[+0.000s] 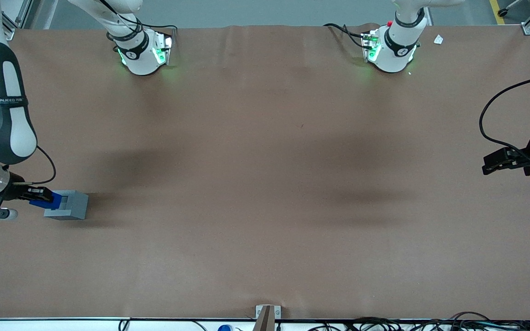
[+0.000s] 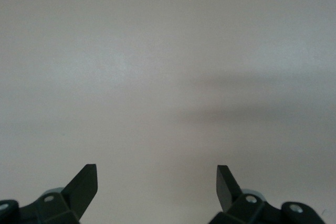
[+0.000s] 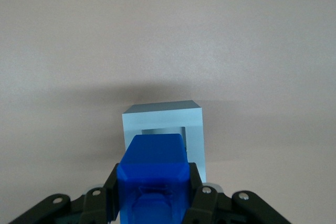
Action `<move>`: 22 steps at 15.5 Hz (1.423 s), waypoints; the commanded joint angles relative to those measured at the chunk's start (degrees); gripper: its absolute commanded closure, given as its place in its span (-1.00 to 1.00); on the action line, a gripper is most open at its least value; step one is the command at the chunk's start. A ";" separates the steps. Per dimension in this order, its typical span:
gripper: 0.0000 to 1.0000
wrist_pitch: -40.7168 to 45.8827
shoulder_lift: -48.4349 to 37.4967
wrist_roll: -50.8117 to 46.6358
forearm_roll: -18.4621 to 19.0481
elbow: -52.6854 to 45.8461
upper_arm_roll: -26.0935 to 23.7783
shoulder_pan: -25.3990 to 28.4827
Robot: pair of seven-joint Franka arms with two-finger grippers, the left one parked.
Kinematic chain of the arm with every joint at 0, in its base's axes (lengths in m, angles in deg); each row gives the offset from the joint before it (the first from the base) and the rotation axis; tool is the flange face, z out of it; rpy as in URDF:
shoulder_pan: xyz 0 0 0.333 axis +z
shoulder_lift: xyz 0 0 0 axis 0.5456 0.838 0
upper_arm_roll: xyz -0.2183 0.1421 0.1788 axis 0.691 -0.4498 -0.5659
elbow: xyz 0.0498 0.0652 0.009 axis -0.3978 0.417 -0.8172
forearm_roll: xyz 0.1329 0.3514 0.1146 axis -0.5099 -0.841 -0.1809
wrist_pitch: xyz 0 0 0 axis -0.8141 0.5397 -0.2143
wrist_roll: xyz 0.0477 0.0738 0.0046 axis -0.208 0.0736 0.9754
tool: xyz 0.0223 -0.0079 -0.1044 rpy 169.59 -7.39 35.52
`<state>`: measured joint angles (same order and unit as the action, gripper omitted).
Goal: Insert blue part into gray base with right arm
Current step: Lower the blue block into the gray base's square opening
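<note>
**Blue part held at the base's socket**

Table (image 1: 265,184) stretches brown and bare toward the parked arm's end. Right arm (image 1: 5,115) hangs over the working arm's end, near the table edge. The gray base (image 1: 69,205) rests on the table there, socket showing. The gripper (image 1: 39,196) is just beside it, fingers (image 3: 202,203) clamped on the blue part (image 3: 153,174), whose front end overlaps the socket.

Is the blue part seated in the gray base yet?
Not fully: gripper holds the blue part, its tip at the gray base socket, its body outside.
</note>
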<state>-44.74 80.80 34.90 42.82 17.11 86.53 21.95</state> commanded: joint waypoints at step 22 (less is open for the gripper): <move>0.81 -1.18 1.98 0.67 0.44 0.46 -1.06 -1.81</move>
<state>-45.47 82.92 34.96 42.82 17.18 86.51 21.31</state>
